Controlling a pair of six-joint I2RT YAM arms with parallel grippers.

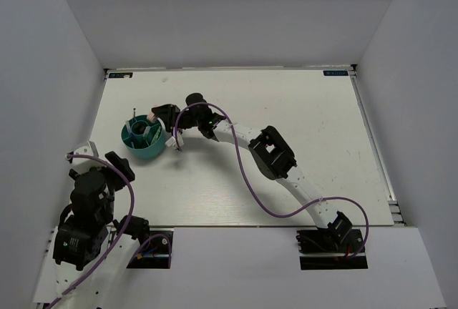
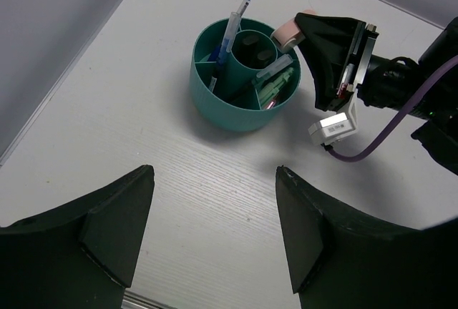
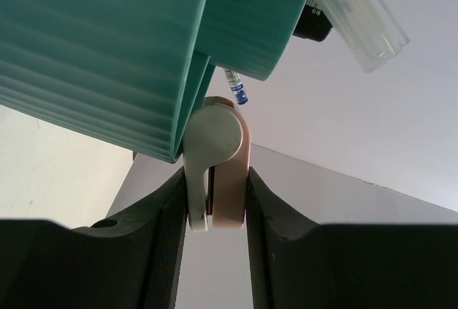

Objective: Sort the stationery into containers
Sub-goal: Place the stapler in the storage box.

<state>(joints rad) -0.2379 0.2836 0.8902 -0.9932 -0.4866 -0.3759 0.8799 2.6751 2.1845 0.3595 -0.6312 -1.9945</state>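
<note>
The round teal holder (image 1: 143,144) stands at the table's left; it also shows in the left wrist view (image 2: 236,101) and the right wrist view (image 3: 100,59). It holds blue pens (image 2: 230,28), black markers (image 2: 256,48) and pale green and pink markers (image 2: 275,80). My right gripper (image 1: 166,117) is shut on the pink-and-white block (image 3: 218,169) and holds it at the holder's far rim; the block (image 2: 292,31) touches or nearly touches the rim. My left gripper (image 2: 215,237) is open and empty, near the table's front left, apart from the holder.
The right arm (image 1: 272,155) stretches diagonally across the table's middle with a purple cable (image 1: 250,187) looping beside it. White walls (image 1: 57,73) enclose the table on three sides. The left arm's base (image 1: 161,241) is at the near left.
</note>
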